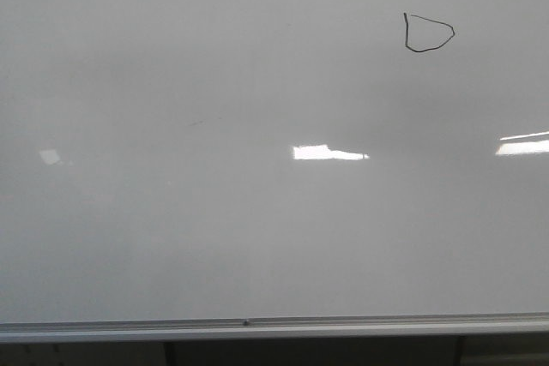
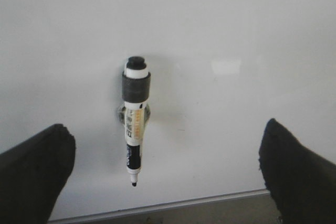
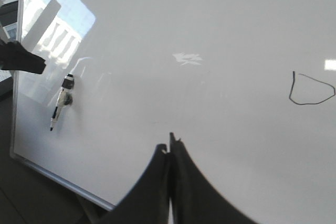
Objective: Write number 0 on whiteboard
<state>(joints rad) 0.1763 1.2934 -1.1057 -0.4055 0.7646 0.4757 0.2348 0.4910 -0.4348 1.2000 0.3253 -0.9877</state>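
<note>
The whiteboard (image 1: 214, 212) fills the front view. The number 0 (image 1: 428, 33), a thin black D-like loop, is drawn at its upper right; no gripper shows in that view. In the left wrist view my left gripper (image 2: 165, 129) is open and empty. Its fingers (image 2: 37, 166) stand wide apart on either side of a black marker (image 2: 135, 129), which hangs tip-down on the board, uncapped, apart from both fingers. In the right wrist view my right gripper (image 3: 169, 142) is shut with nothing seen between the fingers, off the board. The 0 (image 3: 311, 88) lies to one side of it, the marker (image 3: 62, 102) to the other.
A silver rail (image 1: 257, 327) runs along the board's lower edge, with dark space below it. Bright light reflections (image 1: 326, 153) lie across the board's middle. A black part of the left arm (image 3: 21, 60) shows near the marker in the right wrist view.
</note>
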